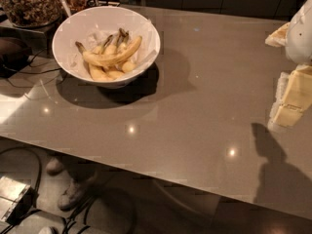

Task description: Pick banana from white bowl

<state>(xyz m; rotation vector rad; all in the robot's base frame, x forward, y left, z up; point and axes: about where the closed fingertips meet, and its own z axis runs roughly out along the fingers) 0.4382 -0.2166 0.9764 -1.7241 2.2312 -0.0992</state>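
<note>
The white bowl (pixel 73 38) stands at the back left of the grey table. In it the banana (pixel 113 57) lies on top, long and curved, its thin dark stem pointing left. Shorter bananas (pixel 105 72) with dark stems lie under it. My gripper (pixel 291 99) is at the right edge of the view, well to the right of the bowl and apart from it, with pale yellowish parts showing.
A clear jar of brown granola (pixel 29 4) stands behind the bowl at the far left. Dark cables (pixel 29 74) lie by the table's left edge. A person's shoes (pixel 73 191) show on the floor below the front edge. The grey table (pixel 195 106) spreads between the bowl and my gripper.
</note>
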